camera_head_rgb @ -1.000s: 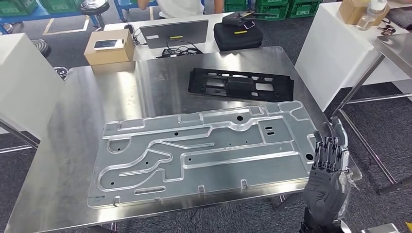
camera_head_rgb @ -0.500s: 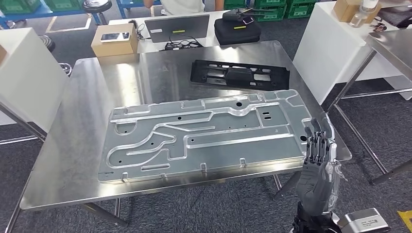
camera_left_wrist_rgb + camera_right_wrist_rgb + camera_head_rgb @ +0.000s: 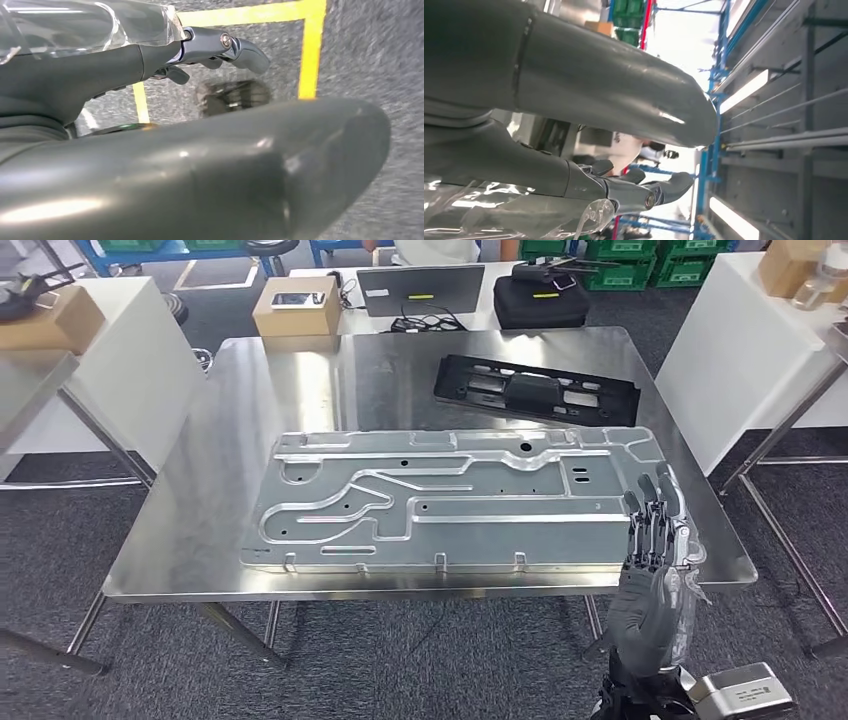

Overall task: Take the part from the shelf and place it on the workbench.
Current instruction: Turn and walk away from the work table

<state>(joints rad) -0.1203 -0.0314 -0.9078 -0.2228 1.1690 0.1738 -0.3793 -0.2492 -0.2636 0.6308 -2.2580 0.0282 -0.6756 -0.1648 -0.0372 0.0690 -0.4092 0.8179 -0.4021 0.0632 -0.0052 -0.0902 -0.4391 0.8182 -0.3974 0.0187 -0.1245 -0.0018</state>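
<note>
— While the large silver machined aluminium plate [image 3: 455,500] lies flat on the shiny steel workbench [image 3: 180,540], what containers do you see?

— At eleven o'clock beyond the bench, a brown cardboard box [image 3: 291,308] carries a phone on its lid; what is inside I cannot tell. A closed black zip case [image 3: 540,302] sits at one o'clock, with green plastic crates [image 3: 620,272] behind it, their contents hidden. Another cardboard box [image 3: 45,320] stands on a white table at ten o'clock.

— And the long black plastic bracket [image 3: 535,390]?

— On the bench at one o'clock from the plate, just apart from its far edge.

— The hands?

— The right hand [image 3: 652,570] is raised upright at four o'clock of the bench, in front of the plate's corner, fingers straight, spread and holding nothing. In the left wrist view the left hand [image 3: 150,150] hangs over grey carpet with yellow floor tape [image 3: 310,50], fingers extended and holding nothing.
</note>
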